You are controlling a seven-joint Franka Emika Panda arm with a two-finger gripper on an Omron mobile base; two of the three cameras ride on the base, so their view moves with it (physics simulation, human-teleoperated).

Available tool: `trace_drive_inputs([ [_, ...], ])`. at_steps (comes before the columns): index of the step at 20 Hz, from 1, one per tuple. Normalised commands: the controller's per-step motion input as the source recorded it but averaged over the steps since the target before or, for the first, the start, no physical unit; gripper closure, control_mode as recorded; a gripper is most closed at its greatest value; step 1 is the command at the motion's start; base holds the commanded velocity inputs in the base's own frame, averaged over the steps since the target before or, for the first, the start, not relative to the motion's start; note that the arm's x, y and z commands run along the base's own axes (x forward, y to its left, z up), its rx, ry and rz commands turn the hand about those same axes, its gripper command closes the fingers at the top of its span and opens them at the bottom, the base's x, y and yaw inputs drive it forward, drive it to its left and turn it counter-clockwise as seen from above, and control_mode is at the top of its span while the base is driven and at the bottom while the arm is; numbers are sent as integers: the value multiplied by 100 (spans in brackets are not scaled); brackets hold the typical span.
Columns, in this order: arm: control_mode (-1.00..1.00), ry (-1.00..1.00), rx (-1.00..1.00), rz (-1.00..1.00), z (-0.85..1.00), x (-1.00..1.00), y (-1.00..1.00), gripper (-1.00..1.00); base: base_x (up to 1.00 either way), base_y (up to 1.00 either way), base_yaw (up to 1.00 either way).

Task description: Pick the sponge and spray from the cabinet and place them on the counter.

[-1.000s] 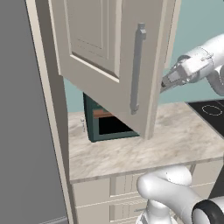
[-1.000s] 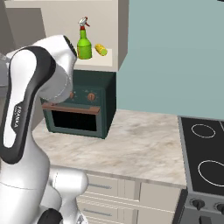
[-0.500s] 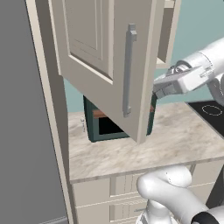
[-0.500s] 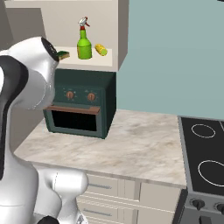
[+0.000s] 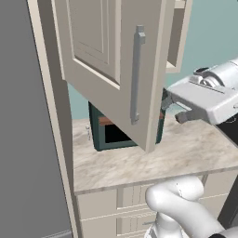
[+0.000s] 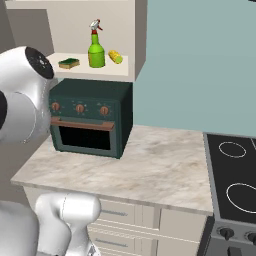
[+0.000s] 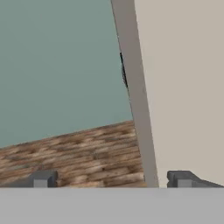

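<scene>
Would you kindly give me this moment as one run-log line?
cabinet door: open | claw: open, empty, beside door edge | sponge, spray: on cabinet shelf | counter: neither item placed

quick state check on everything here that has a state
cabinet: door swung open
sponge: lying flat on the cabinet shelf
spray: upright on the shelf, right of the sponge
oven: door shut, standing on the counter
pincer: open, holding nothing, beside the door's edge
</scene>
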Motion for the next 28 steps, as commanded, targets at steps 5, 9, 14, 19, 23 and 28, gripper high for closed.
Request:
trace_drive_inputs([
  [5, -100, -28, 0, 0, 0, -68, -30, -100, 0, 0, 0],
  [9, -100, -28, 0, 0, 0, -64, -51, -100, 0, 0, 0],
  [14, -100, -26, 0, 0, 0, -48, -53, -100, 0, 0, 0],
  [19, -100, -20, 0, 0, -1, -15, -41, -100, 0, 0, 0],
  [23, -100, -4, 2, 2, -12, 13, -10, -100, 0, 0, 0],
  [28, -100, -19, 0, 0, -15, 4, -18, -100, 0, 0, 0],
])
